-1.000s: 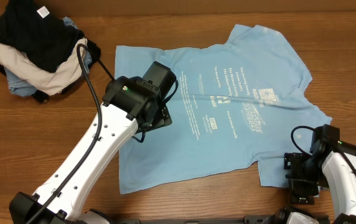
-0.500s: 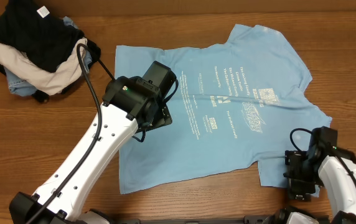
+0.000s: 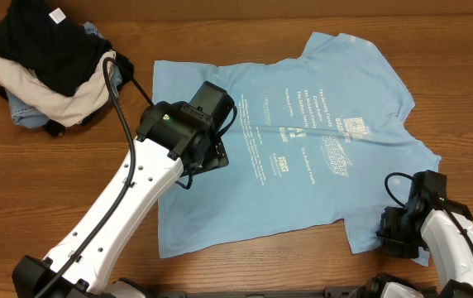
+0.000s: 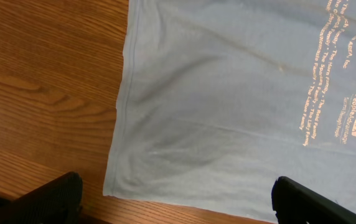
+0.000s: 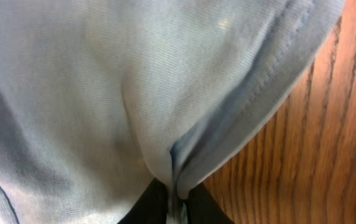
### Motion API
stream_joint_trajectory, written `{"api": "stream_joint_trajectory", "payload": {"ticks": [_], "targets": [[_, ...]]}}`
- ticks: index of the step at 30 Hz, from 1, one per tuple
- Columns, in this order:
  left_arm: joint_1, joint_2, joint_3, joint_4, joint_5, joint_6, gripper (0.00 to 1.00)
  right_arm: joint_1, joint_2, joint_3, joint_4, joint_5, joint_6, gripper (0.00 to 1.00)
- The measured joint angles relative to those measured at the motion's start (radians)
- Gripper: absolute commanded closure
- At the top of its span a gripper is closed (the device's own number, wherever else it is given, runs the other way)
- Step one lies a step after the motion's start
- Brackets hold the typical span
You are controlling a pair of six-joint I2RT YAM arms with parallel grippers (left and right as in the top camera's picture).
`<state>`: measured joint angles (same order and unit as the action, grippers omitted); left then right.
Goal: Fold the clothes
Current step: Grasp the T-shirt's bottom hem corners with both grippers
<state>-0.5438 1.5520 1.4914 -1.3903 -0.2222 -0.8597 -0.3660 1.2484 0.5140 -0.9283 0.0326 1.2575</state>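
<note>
Grips only a thin pinch of T-shirt (image 3: 253, 207) sleeve in clamped right fingers (image 3: 392, 236), with left fingers (image 3: 213, 156) apart; risks slipping free on lifting.

This is looking like a robotics lab: a white left arm (image 3: 133, 194) and right arm (image 3: 460, 248) are standing at a wood-grain tabletop (image 3: 38, 182), a garment heap (image 3: 50, 66) lying in one corner.

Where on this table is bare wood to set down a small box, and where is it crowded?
Free: the wood below the garment pile and left of the left arm; the far right corner beyond the T-shirt; the strip between the shirt and the near edge. Crowded: the far left corner, and the near right, where the right gripper pinches a sleeve.
</note>
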Motion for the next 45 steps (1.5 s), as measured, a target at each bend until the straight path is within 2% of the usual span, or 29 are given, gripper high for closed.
{"api": "stream_joint_trajectory", "payload": {"ticks": [4,7,13,16,20,25,28,35,45], "targets": [[0.000,0.000,0.000,-0.005,0.011,0.018,0.00,0.000,0.000,0.027,-0.039,0.002,-0.002,0.92],[0.000,-0.002,-0.029,0.014,0.079,0.017,0.00,0.000,0.000,0.066,-0.052,0.007,-0.001,0.92],[0.000,-0.005,-0.295,0.068,0.183,-0.106,0.00,0.000,0.000,0.076,-0.047,0.010,-0.002,0.89],[0.000,-0.005,-0.323,0.071,0.212,-0.140,0.00,0.000,0.000,0.076,-0.040,0.009,-0.001,0.89],[0.000,-0.006,-0.430,0.196,0.256,-0.198,0.00,0.000,0.000,0.076,-0.040,0.009,-0.009,0.88],[0.040,-0.006,-0.508,0.199,0.209,-0.268,0.00,0.000,0.000,0.076,-0.040,0.008,-0.027,0.87],[0.110,-0.007,-0.569,0.257,0.188,-0.264,0.00,0.000,0.000,0.076,-0.040,0.003,-0.028,0.87],[0.119,-0.016,-0.762,0.442,0.265,-0.206,0.00,0.000,0.000,0.077,-0.040,-0.002,-0.029,0.87],[0.121,-0.052,-0.815,0.451,0.338,-0.174,0.02,0.000,0.000,0.077,-0.029,-0.003,-0.031,0.87]]}}
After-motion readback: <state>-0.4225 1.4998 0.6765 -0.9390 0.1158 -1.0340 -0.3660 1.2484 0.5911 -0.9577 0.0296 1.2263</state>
